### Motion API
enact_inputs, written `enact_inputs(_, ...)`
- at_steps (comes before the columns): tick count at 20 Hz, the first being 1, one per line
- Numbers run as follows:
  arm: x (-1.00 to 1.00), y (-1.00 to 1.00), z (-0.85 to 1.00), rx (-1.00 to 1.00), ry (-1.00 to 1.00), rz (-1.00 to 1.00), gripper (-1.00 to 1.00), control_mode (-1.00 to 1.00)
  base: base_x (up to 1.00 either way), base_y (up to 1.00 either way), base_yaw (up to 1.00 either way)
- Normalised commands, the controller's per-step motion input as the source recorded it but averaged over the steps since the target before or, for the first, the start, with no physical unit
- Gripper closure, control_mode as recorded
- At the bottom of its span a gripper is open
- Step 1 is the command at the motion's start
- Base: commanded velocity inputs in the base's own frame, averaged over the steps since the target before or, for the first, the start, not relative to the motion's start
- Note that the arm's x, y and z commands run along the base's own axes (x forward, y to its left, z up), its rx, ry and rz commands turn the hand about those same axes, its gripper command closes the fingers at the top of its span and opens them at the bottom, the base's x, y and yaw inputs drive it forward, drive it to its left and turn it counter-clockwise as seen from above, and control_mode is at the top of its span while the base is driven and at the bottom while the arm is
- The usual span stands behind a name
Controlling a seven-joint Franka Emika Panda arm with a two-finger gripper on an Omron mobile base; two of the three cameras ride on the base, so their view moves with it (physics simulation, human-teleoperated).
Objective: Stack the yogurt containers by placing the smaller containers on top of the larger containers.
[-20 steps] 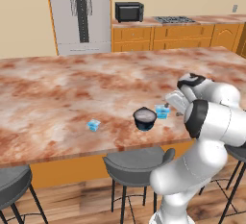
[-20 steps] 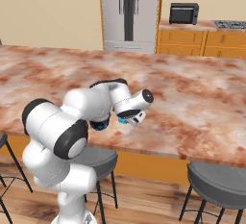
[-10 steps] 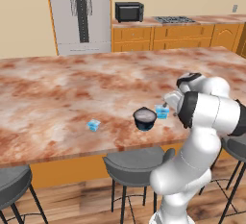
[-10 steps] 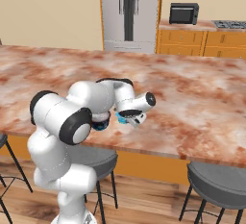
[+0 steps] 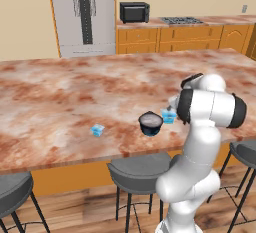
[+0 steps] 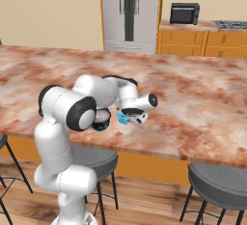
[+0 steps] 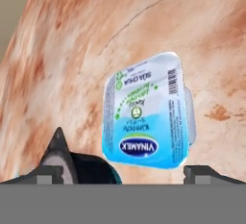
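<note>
One smaller container, a light-blue squarish cup with a white top, stands on the counter just ahead of my spread fingertips. My gripper is open beside it and hangs low over the counter's front part. The same cup sits just right of the larger container, a dark round cup with a greyish top. That dark cup is partly hidden behind my arm, and its edge lies at the lower left of the hand view. The second small blue cup stands alone further left.
The marble island counter stretches wide to the left and back. Stools stand under its front edge, another stool at the right. A fridge and cabinets with a microwave line the far wall.
My elbow has swung from out at the right to upright over the base, while the hand stays at the blue cup beside the dark cup. None of the cups has moved.
</note>
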Motion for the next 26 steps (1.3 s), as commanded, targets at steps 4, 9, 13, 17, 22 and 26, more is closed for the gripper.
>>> enact_inputs(4,0.33,-0.04,-0.09,0.0,0.0,0.0,-1.0,-1.0,0.0,0.0,0.0)
enact_inputs(9,0.23,-0.11,-0.15,0.01,0.0,0.0,-1.0,-1.0,0.0,0.0,0.0)
enact_inputs(13,0.2,-0.06,-0.19,0.0,0.0,0.0,-1.0,-1.0,0.0,0.0,0.0)
enact_inputs(17,0.27,-0.01,-0.2,0.0,0.0,0.0,-1.0,-1.0,0.0,0.0,0.0)
enact_inputs(22,0.31,0.0,-0.19,0.0,0.0,0.0,-1.0,-1.0,0.0,0.0,0.0)
enact_inputs(26,0.26,0.0,-0.13,0.0,0.0,0.0,1.0,-1.0,0.0,0.0,0.0)
